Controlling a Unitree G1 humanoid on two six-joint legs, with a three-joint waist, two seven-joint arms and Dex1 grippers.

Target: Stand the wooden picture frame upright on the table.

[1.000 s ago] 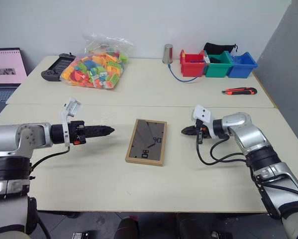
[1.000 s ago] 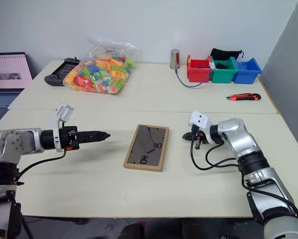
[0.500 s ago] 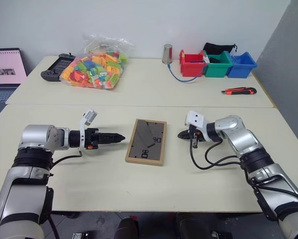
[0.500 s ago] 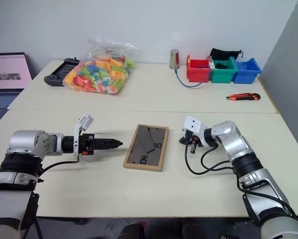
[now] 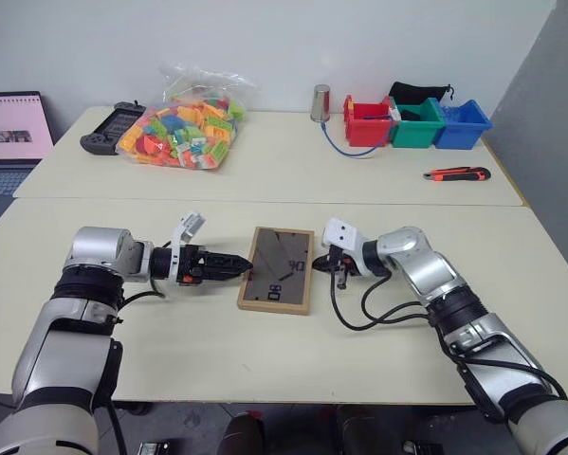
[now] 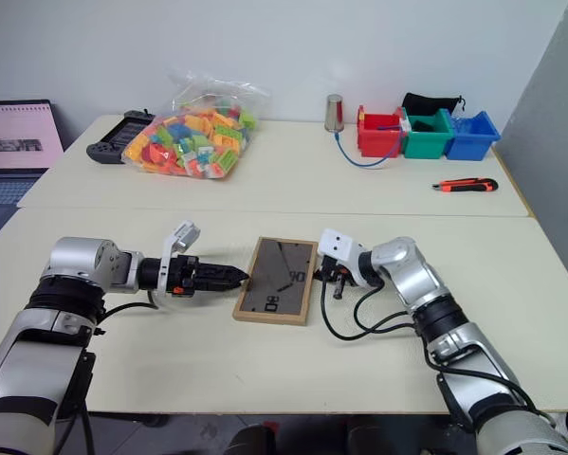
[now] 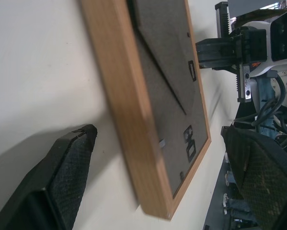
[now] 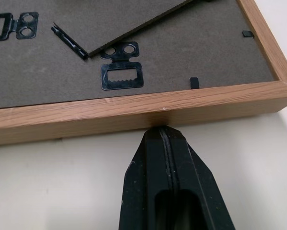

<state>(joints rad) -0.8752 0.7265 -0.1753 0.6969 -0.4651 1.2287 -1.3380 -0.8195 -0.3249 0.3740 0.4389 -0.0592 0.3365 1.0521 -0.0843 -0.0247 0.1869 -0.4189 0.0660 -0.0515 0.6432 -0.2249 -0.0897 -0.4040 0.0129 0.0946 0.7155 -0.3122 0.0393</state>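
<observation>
- Lay flat, back panel up, on the table (image 5: 170,332) between the two grippers: the wooden picture frame (image 5: 280,269), its pictured face hidden against the tabletop.
- Could not be made out from the head views: the small fittings on the back, seen there as dark marks and a slanted black stand.
- Resolved in the right wrist view: two sawtooth hangers, small retaining tabs and the stand's edge on the grey-brown panel (image 8: 133,43).
- Pressed together to a single point, tip at the frame's wooden edge, seemingly touching: the right gripper (image 8: 165,136), fingers shut and holding nothing.
- Spread wide on the opposite side: the left gripper (image 5: 236,266), one finger (image 7: 62,167) down by the tabletop beside the frame's near rim, the other (image 7: 258,172) above the panel, neither visibly touching wood.
- Cut off in the left wrist view: the frame's upper end; caught beyond it, the right gripper's closed fingers.
- Too blurred in the left wrist view to tell: any gap beneath the frame.
- Stood well apart at the table's far side: a bag of coloured blocks (image 5: 182,118), red, green and blue bins (image 5: 414,123), a utility knife (image 5: 455,173) and a laptop (image 5: 9,133), partly cut by the edge.
</observation>
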